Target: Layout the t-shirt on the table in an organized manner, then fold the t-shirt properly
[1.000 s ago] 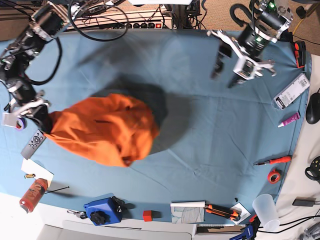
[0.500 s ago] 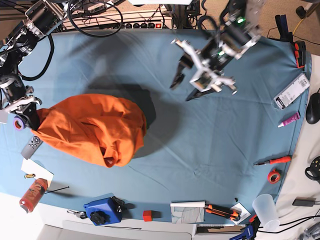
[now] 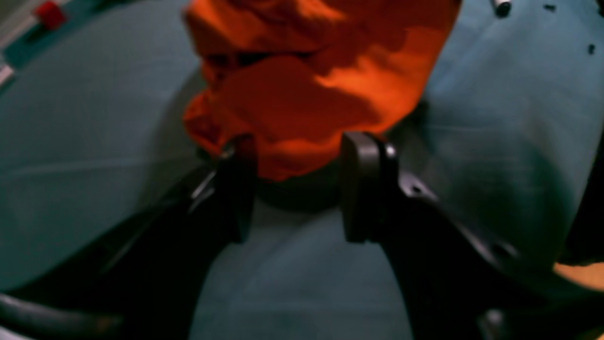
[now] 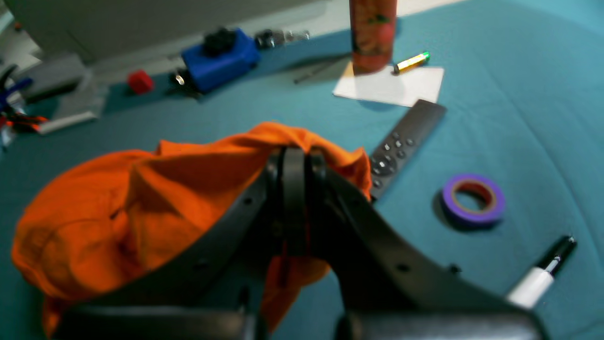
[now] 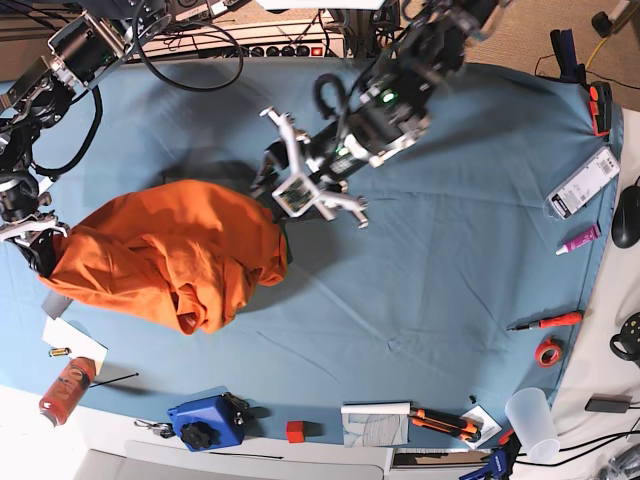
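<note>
The orange t-shirt [image 5: 165,255] lies bunched in a heap on the left half of the blue-teal table [image 5: 450,280]. My right gripper [image 5: 40,250] is shut on the heap's left edge; in the right wrist view its closed jaws [image 4: 293,160] pinch a ridge of the t-shirt [image 4: 141,203]. My left gripper [image 5: 272,212] is near the heap's right edge, open. In the left wrist view its fingers [image 3: 363,184] are still above and short of the t-shirt [image 3: 302,94], with the table [image 3: 71,141] beneath.
Beside my right gripper lie a black remote [image 4: 406,141], purple tape [image 4: 473,198], a marker [image 4: 542,274], white paper [image 4: 391,85] and a red can [image 4: 373,33]. A blue box [image 5: 205,422], red cube [image 5: 295,431], screwdriver [image 5: 545,322] and red tape [image 5: 547,351] line the edges.
My left arm swung from the far right corner down toward the t-shirt's right edge, jaws staying part open. My right gripper dragged the heap further left.
</note>
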Controlling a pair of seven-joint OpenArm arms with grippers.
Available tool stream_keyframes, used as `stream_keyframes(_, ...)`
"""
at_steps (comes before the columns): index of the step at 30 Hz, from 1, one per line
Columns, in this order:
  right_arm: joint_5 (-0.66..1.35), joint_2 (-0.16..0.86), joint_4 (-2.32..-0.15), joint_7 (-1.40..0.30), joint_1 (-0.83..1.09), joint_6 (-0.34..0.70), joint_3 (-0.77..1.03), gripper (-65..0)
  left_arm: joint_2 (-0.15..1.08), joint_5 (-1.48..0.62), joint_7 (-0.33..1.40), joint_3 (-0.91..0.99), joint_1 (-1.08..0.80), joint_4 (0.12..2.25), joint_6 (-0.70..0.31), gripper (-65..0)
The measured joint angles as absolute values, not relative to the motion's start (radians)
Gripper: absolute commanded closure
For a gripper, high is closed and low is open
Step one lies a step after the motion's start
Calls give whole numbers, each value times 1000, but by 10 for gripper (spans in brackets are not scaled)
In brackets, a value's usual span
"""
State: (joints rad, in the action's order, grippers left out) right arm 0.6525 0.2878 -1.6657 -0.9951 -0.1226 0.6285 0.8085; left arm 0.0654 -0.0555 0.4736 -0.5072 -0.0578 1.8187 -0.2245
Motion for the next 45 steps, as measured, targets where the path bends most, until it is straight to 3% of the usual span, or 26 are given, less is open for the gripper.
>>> stream_keyframes(15,632,287,-1665,-995,-122,628,809,0,-76,-55,476,-537,170,1375,-217,-291)
stream_keyframes(17,632,288,-1665,-994,-122,628,809,0,-83,-56,477,-537,184,1370,-195,-237)
stream_keyframes(20,632,287,-1665,-994,-122,628,809,0,-91,-56,477,-537,193,1370,-172,-33)
stream_keyframes(21,632,287,-1665,-994,-122,628,809,0,-94,-57,478,-537,194,1370,-173,0)
stream_keyframes(33,636,287,-1665,-994,-122,628,809,0,-118,0,534,-535,194,1372,-183,-1)
stream_keyframes(37,637,287,-1665,-994,-122,628,809,0,-118,60,540,-535,194,1405,-182,-362)
stream_keyframes(39,637,288,-1665,-994,-122,628,809,0,-119,60,539,-535,194,1424,-168,-480)
stream_keyframes(45,636,287,-1665,-995,-122,628,809,0,-118,52,641,-535,195,1435,-40,-505)
